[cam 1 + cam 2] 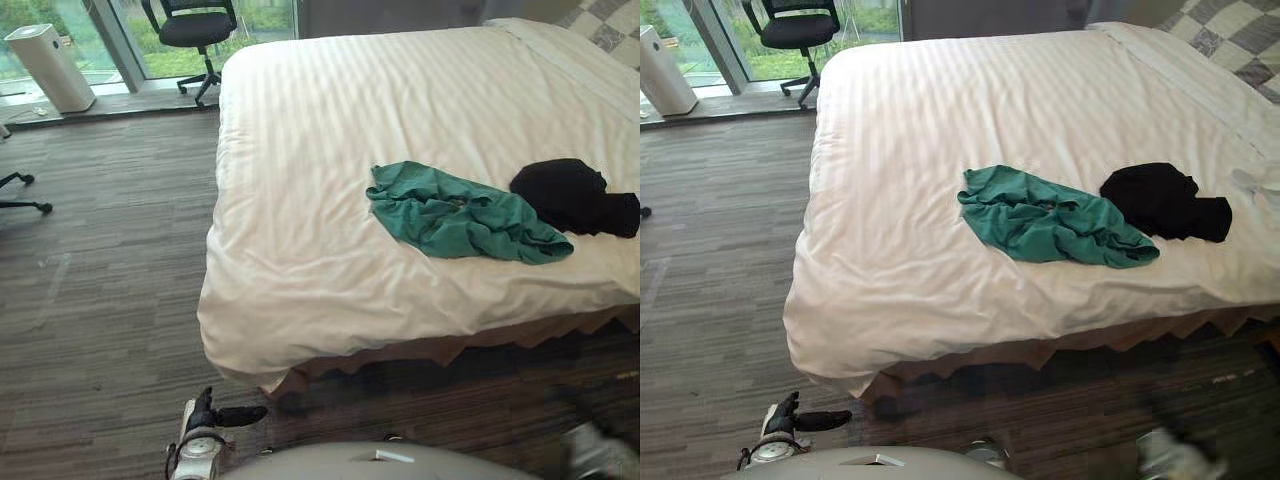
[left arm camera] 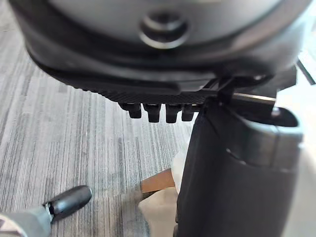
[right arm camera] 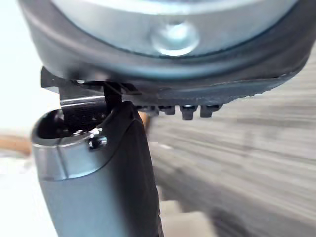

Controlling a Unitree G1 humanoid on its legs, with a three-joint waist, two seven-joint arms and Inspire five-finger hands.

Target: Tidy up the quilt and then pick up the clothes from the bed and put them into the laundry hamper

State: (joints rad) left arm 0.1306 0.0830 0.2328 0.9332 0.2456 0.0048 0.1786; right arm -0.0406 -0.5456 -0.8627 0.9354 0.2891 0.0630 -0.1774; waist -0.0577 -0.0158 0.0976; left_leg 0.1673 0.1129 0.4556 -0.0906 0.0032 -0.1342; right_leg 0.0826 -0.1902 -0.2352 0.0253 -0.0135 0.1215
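Fingers [image 2: 154, 112] of the left hand [image 1: 208, 412] hung loose and straight, holding nothing, low over the striped wood-look floor [image 1: 100, 280] off the near left corner of the bed [image 1: 420, 352]. At the far left a white air purifier [image 1: 50, 65] stood by the window, and a black office chair [image 1: 195, 28] stood to its right. The white quilt [image 1: 350, 130] lay spread flat over the bed, and its edge draped over the near corner above a brown bed skirt. A crumpled green garment [image 1: 450, 215] lay on the quilt near the front edge. A black garment [image 1: 572, 195] lay just beside it to the right, the two touching or nearly so. A checked pillow [image 1: 612, 28] showed at the far right corner. The right hand [image 3: 163, 86] hung over the floor by the bed's near edge, its fingers [image 3: 187, 112] slack and empty.
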